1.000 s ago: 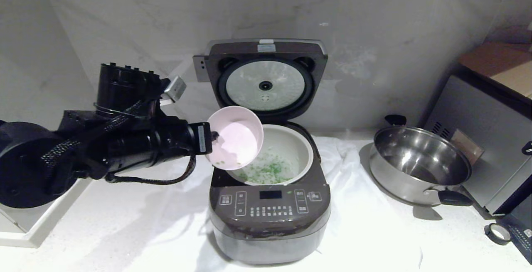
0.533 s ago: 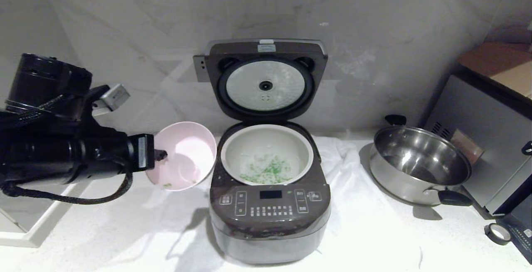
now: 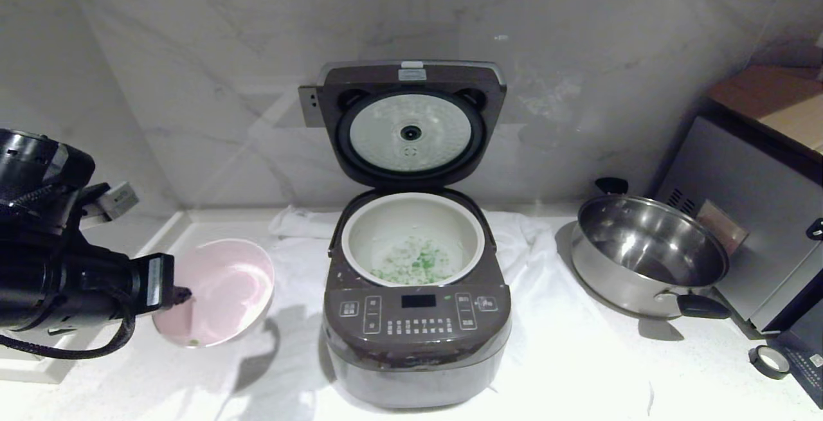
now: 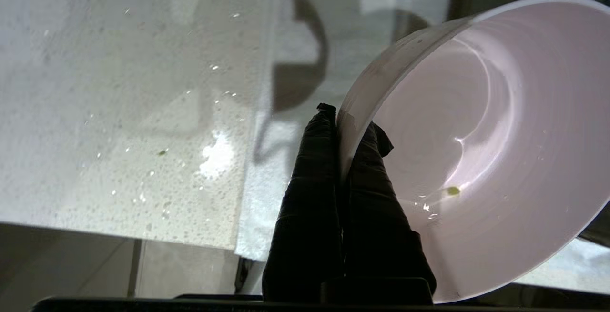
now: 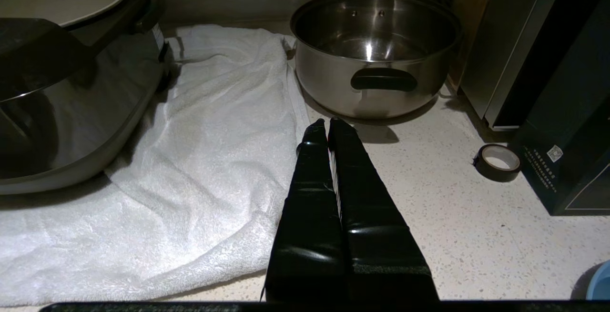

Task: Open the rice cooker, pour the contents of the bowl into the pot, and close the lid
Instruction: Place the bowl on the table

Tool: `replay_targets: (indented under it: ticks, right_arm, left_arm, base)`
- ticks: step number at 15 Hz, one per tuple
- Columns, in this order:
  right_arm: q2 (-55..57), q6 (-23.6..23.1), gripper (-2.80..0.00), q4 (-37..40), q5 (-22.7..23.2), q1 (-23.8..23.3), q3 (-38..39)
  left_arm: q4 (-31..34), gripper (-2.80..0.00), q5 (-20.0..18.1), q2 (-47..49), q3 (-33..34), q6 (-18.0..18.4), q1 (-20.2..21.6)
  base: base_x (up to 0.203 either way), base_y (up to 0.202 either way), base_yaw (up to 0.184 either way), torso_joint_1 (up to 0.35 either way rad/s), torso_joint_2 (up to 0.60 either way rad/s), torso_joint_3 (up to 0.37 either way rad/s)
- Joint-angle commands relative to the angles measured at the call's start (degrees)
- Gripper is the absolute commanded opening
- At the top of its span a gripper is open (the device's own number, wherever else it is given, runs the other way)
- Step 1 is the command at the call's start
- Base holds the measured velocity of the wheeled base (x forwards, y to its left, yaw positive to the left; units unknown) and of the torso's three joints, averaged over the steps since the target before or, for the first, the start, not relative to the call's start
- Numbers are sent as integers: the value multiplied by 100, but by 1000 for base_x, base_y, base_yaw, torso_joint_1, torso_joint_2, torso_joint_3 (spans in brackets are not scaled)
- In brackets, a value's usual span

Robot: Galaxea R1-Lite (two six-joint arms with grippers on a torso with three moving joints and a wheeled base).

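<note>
Left gripper [image 3: 182,293] pinches the tilted pink bowl [image 3: 222,292] near the bench's left edge; steel pan [image 3: 649,254] right of the rice cooker [image 3: 416,337]; right gripper [image 5: 328,128] closed, empty.

left end effector [image 3: 183,294] swung bowl [image 3: 218,292] away from pot [image 3: 413,239], lower and leftward, beside rice cooker [image 3: 416,337]

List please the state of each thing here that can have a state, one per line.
lid: open, standing upright
pot: in the cooker, green bits at its bottom
bowl: tilted, almost empty, held by its rim
left pincer: shut on the bowl
right pincer: shut, empty
steel pan: empty
</note>
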Motion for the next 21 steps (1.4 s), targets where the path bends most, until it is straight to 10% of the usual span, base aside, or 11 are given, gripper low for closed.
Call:
replay_targets:
  ticks: [1, 7, 21]
  right_arm:
    - [9, -1, -280, -2, 0, 2, 9]
    - [5, -1, -280, -2, 0, 2, 9]
    - [0, -9, -280, -2, 0, 2, 9]
  left_arm:
    - [7, -280, -13, 291, 271, -15, 452]
    - [-602, -280, -727, 1324, 390, -3, 2143]
    - [-2662, -280, -699, 2882, 1698, -100, 4518]
  base:
    - [0, 0, 0, 0, 0, 0]
    - [0, 0, 0, 0, 0, 0]
    - [0, 0, 0, 0, 0, 0]
